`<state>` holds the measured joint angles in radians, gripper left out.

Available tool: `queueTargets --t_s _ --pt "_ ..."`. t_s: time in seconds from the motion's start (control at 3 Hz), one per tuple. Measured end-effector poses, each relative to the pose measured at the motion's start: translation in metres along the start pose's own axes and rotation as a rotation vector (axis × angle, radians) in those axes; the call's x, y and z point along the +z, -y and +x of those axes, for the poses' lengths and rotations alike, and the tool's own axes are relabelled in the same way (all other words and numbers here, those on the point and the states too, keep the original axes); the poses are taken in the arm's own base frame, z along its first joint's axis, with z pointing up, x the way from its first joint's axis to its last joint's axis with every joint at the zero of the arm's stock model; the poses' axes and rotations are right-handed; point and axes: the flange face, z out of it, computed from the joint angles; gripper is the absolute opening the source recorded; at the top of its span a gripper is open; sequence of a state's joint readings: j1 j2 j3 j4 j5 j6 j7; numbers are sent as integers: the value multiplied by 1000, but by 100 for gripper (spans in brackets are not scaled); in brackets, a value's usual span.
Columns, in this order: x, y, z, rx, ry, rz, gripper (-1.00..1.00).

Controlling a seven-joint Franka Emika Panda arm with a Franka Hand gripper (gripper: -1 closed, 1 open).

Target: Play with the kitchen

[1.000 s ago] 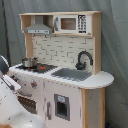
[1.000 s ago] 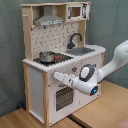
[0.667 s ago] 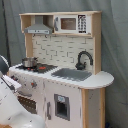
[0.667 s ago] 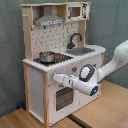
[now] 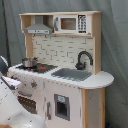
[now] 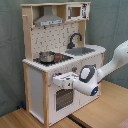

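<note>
Since the earlier frames the gripper has turned somewhat, but almost nothing else has shifted: the white arm still reaches in at the same height, its gripper [image 6: 59, 78] held against the front of the child-size white and light-wood toy kitchen [image 6: 37, 85], at the band just above the windowed oven door [image 6: 62, 98]. Whether the fingers are spread or pressed together cannot be told, since they merge with the white front panel in the second exterior view and are hidden behind the arm's own casing in the first exterior view. Just above the gripper on the kitchen sits a black stovetop [image 6: 56, 58] carrying a small shiny metal pot [image 6: 46, 56]; further along the counter, away from the pot, lie the grey sink [image 6: 85, 50] and the black curved faucet [image 6: 75, 39] behind it. Behind these on the kitchen rises the dotted backsplash [image 6: 55, 37], topped by a grey hood [image 6: 48, 21] and a small microwave-like cabinet [image 6: 75, 12]. The kitchen stands upright on a wooden floor [image 6: 102, 112] before a grey curtain [image 6: 112, 22], long axis vertical, its front turned toward the second exterior view's right and toward the first exterior view's left. In the first exterior view the arm [image 5: 15, 107] covers the kitchen's lower left front, and the picture's edge cuts off its base.
</note>
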<state>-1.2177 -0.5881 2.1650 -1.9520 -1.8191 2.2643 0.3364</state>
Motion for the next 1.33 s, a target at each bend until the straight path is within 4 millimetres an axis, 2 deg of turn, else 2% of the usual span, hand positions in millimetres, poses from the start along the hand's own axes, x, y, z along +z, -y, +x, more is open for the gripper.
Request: queueTargets --t_s 0.67,1.0,1.33 --pt "0 2 1 -249 -2 -34 -100" --pt "0 2 2 -282 -2 -37 -100" --pt "0 2 2 -282 -3 -37 100"
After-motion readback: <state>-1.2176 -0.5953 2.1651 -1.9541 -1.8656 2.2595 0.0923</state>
